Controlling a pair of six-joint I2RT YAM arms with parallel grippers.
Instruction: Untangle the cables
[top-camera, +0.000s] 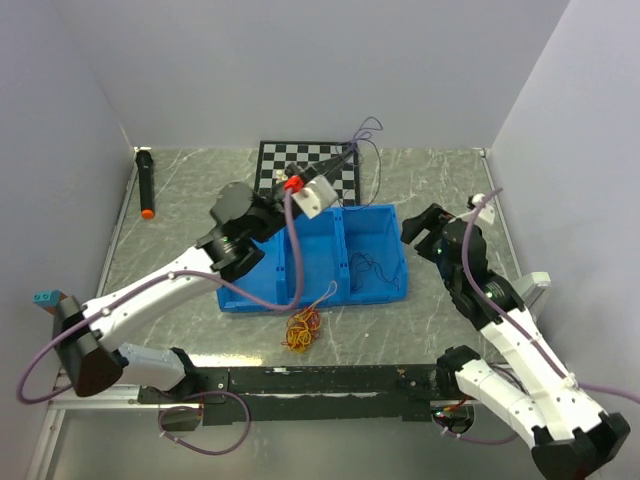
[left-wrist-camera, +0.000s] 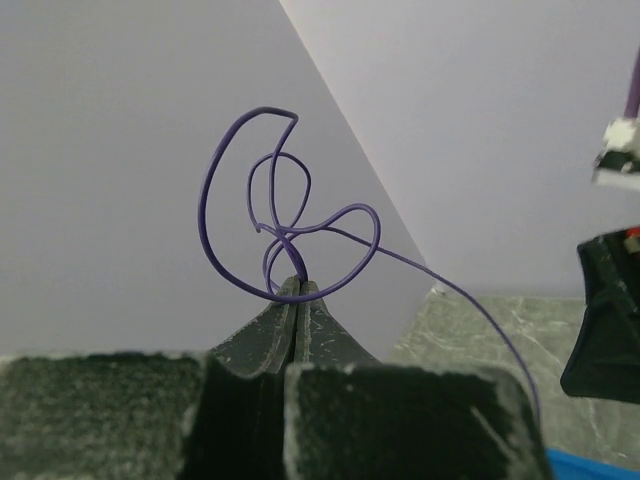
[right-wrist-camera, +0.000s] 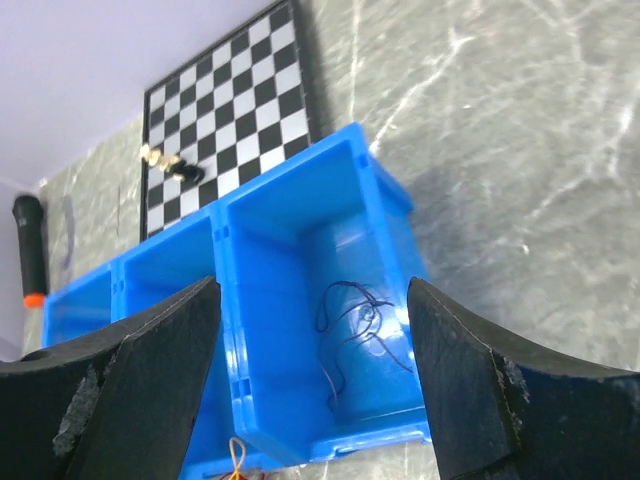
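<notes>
A small yellow and red bunch of cables (top-camera: 303, 330) lies on the table just in front of the blue bin (top-camera: 398, 292). My left gripper (top-camera: 347, 153) is raised over the bin's far edge and shut on one purple cable (top-camera: 368, 128). In the left wrist view that cable (left-wrist-camera: 204, 200) curls in loops above the closed fingertips (left-wrist-camera: 282, 300), and one end trails down to the right. My right gripper (top-camera: 424, 236) hangs open beside the bin's right end. Between its fingers (right-wrist-camera: 165, 365) I see thin dark cables (right-wrist-camera: 360, 320) on the floor of the right compartment.
A chessboard (top-camera: 305, 165) with a few small pieces lies behind the bin. A black marker with an orange tip (top-camera: 146, 183) rests by the left wall. Walls close the table on three sides. The bin (right-wrist-camera: 255, 270) has several compartments.
</notes>
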